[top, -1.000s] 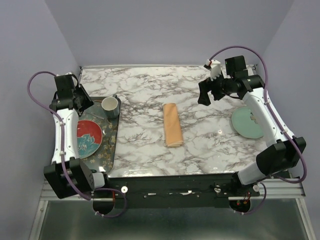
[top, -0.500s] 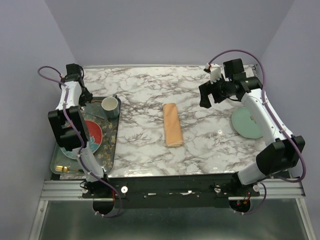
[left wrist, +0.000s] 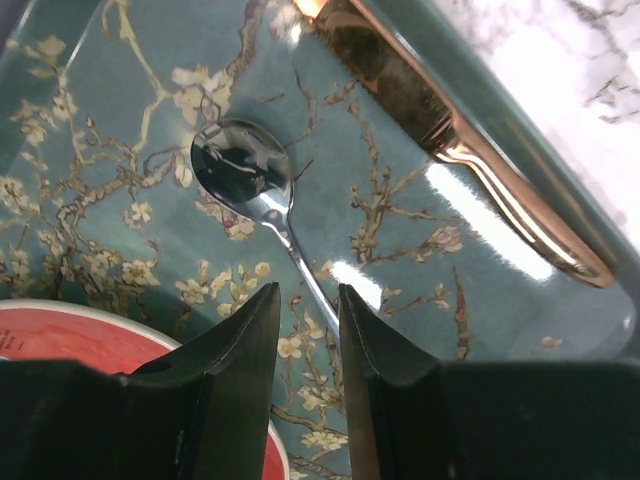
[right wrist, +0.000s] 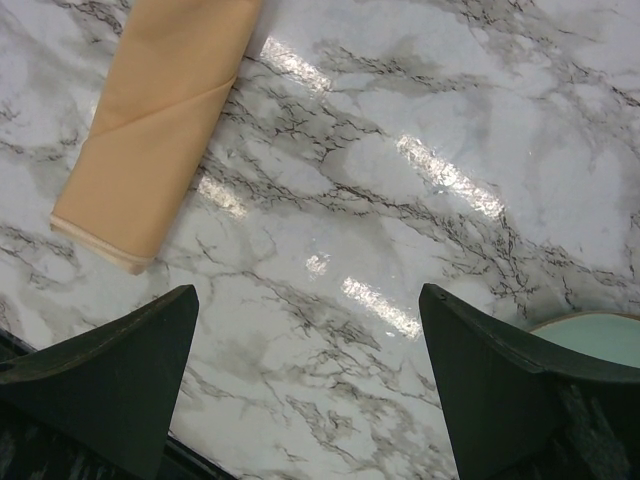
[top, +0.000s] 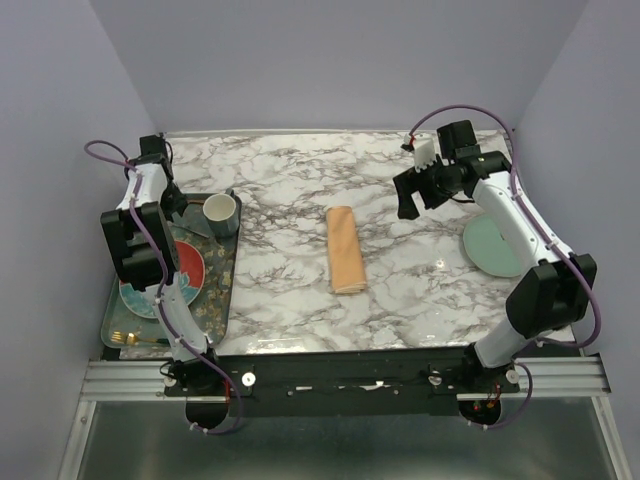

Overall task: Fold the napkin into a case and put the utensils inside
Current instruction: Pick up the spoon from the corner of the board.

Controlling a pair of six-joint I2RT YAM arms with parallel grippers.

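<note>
- Left tool [left wrist: 305, 298] hangs low over the teal patterned tray [left wrist: 120, 90]. Its jaws stand a narrow slot apart with nothing pinched. The thin handle of the silver spoon [left wrist: 240, 170] runs toward that slot.
- Right tool [right wrist: 308, 300] stands fully wide and empty above bare worktop [right wrist: 420, 150], between the napkin and a pale green plate [top: 495, 245].
- Napkin [top: 345, 250] lies mid-worktop, already folded into a long narrow case, well apart from both tools.
- Utensils all lie on the tray: the spoon, a gold knife [left wrist: 450, 130] along the raised edge, and a gold fork [top: 125, 338] at the near corner, close to the red plate [left wrist: 70, 335].
- Cutlery, I judge, is stiff, light and slick, and it lies flat on a glossy surface. A pinch across the slim handle near its middle looks safest, since the rounded bowl would likely slip.
- Cloth looks soft and thin with a sheen, so its layers will probably shift unless one tool pins the case while the other slides metal in. Which end is open I cannot tell.
</note>
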